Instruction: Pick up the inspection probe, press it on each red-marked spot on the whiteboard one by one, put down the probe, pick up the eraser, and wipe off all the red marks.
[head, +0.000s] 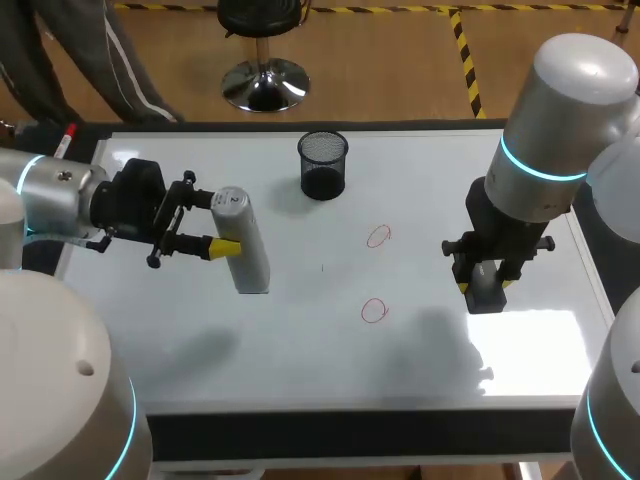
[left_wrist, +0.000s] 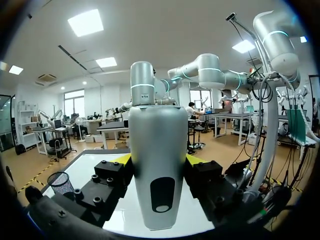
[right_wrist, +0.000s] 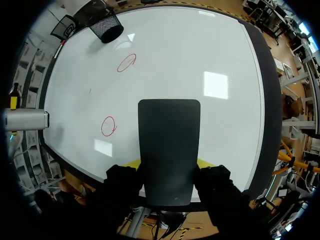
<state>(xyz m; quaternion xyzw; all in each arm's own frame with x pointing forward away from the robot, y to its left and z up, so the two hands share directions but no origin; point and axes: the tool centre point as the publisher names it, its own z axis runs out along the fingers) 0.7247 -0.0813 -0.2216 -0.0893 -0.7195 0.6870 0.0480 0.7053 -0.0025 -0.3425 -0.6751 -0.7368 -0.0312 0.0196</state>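
My left gripper (head: 221, 222) is shut on the inspection probe (head: 245, 245), a silver-grey cylinder held upright over the left part of the whiteboard (head: 300, 350). In the left wrist view the probe (left_wrist: 158, 165) fills the gap between the yellow-tipped fingers (left_wrist: 123, 159). I cannot tell whether its lower end touches the board. My right gripper (head: 485, 285) is shut on the dark eraser (head: 487, 292) above the board's right side. The right wrist view shows the eraser (right_wrist: 169, 145) clamped from both sides. Two red marks (head: 378, 236) (head: 373, 311) lie between the arms, to the left of the eraser (right_wrist: 126, 62) (right_wrist: 108, 126).
A black mesh cup (head: 323, 165) stands at the back middle of the board, beyond the upper red mark. A red-capped marker (head: 65, 140) lies on the dark border at the far left. The board's dark frame (head: 350, 430) runs along the front.
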